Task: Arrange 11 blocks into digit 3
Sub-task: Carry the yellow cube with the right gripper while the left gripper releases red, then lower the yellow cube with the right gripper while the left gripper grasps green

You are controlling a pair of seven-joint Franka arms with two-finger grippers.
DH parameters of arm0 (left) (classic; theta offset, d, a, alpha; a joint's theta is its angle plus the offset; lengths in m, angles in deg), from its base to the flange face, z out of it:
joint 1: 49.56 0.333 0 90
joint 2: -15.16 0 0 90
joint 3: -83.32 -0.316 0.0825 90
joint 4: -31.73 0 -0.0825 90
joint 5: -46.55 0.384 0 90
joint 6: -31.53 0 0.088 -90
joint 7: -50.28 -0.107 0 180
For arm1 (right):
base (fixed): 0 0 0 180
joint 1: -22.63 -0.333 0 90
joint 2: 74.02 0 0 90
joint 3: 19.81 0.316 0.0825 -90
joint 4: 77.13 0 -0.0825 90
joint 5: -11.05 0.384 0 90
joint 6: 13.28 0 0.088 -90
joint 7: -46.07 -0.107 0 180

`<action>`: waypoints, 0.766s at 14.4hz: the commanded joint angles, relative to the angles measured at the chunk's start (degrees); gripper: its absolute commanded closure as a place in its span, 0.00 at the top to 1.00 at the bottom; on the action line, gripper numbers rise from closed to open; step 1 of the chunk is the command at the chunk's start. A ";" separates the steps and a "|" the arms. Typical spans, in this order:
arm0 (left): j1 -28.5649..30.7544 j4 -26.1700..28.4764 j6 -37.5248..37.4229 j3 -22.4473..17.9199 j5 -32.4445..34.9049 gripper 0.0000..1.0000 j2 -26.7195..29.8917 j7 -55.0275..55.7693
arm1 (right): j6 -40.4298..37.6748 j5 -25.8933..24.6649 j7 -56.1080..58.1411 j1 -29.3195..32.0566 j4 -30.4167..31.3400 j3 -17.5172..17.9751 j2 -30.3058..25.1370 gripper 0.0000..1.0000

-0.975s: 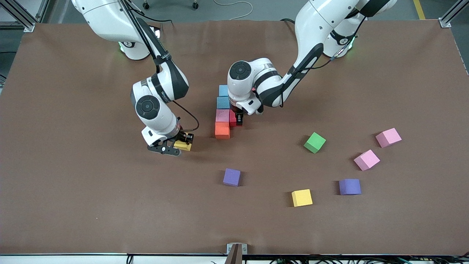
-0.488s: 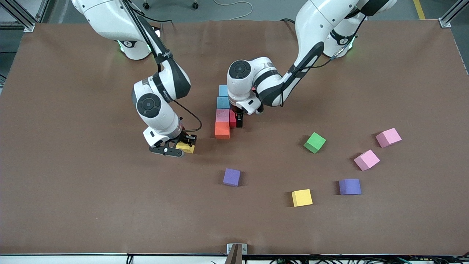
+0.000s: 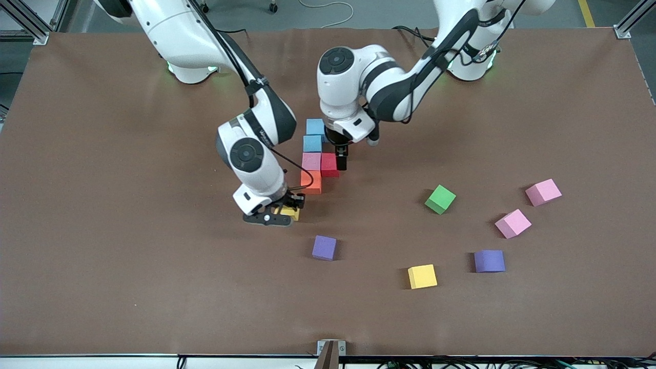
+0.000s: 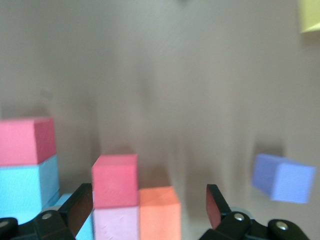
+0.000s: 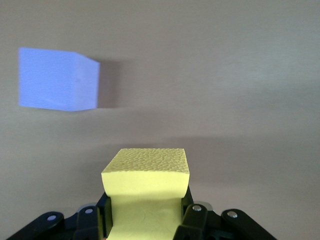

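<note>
Brown table (image 3: pixel 102 287); grey floor (image 3: pixel 369 13), white cable (image 3: pixel 328 11), aluminium frame (image 3: pixel 31 23).

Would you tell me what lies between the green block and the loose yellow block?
Nothing: in the front view, bare table separates the green block from the yellow block.

light: even, overhead | shadows: soft, short | left wrist view: motion-blurred, perhaps defocused | front view: sharp

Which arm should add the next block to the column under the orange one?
Right, probably. The right end effector is shut on a yellow foam cube, just nearer the front camera than the orange foam cube. The left end effector is open, empty, over the red foam cube.
</note>
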 commanded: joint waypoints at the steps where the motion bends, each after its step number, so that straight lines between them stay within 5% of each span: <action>1: 6.34 -1.41 -2.95 0.51 -0.49 1.00 0.99 -10.69 | -0.55 0.12 -1.38 -1.27 -4.64 -0.32 4.20 0.00; 11: 24.98 -10.29 -9.11 0.16 -9.01 1.00 -2.97 -56.06 | 3.24 0.12 -1.82 -4.09 -3.68 -0.32 5.97 0.01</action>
